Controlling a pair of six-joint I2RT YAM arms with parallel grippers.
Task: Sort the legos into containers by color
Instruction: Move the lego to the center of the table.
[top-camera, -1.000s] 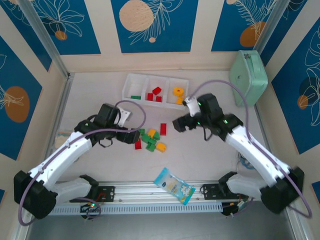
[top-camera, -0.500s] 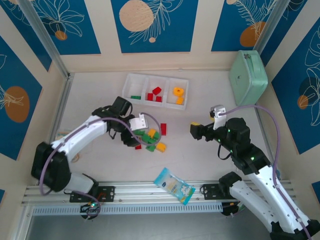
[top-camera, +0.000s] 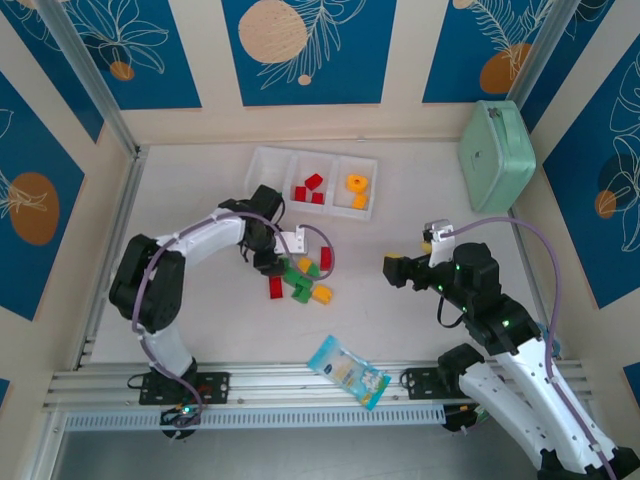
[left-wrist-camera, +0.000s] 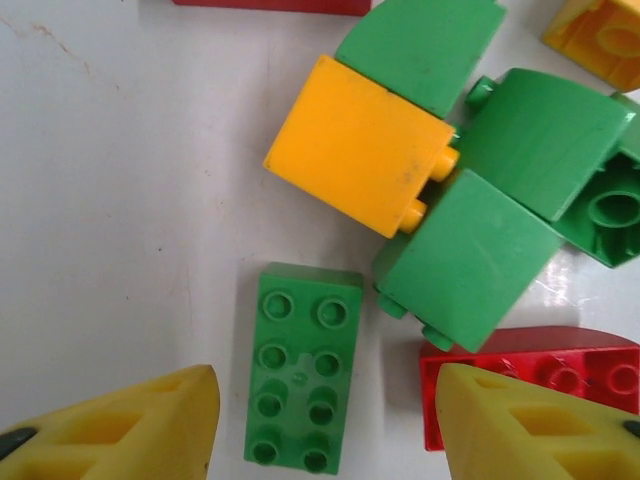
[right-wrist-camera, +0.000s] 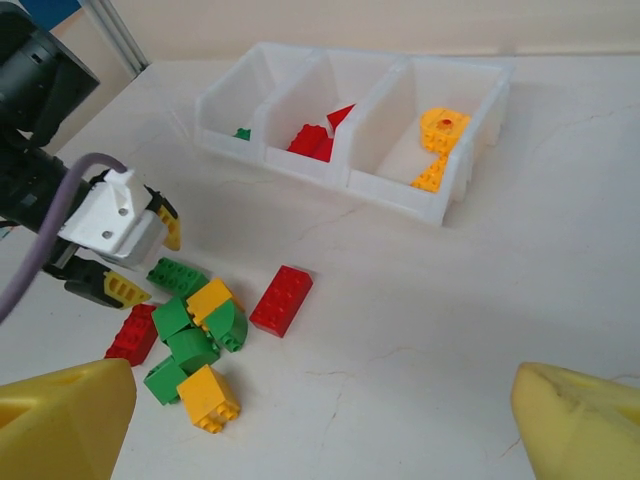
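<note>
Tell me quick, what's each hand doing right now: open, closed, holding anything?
Left hand: open, fingers either side of a flat green brick, not gripping it.
Right hand: open, empty.

In the left wrist view, a red brick (left-wrist-camera: 270, 5) at the top edge and a yellow brick (left-wrist-camera: 600, 40) in the upper right corner are cut off by the frame. At lower right, a second red brick (left-wrist-camera: 570, 365) is partly covered by a green brick (left-wrist-camera: 470, 265) and by one fingertip (left-wrist-camera: 530, 430) of the left end effector (left-wrist-camera: 325, 400). In the right wrist view, the green piece (right-wrist-camera: 243, 133) in the left compartment of the white tray (right-wrist-camera: 400, 190) is mostly hidden behind the wall. The fingers (right-wrist-camera: 60, 420) of the right end effector (right-wrist-camera: 320, 400) are cropped at the bottom corners.
</note>
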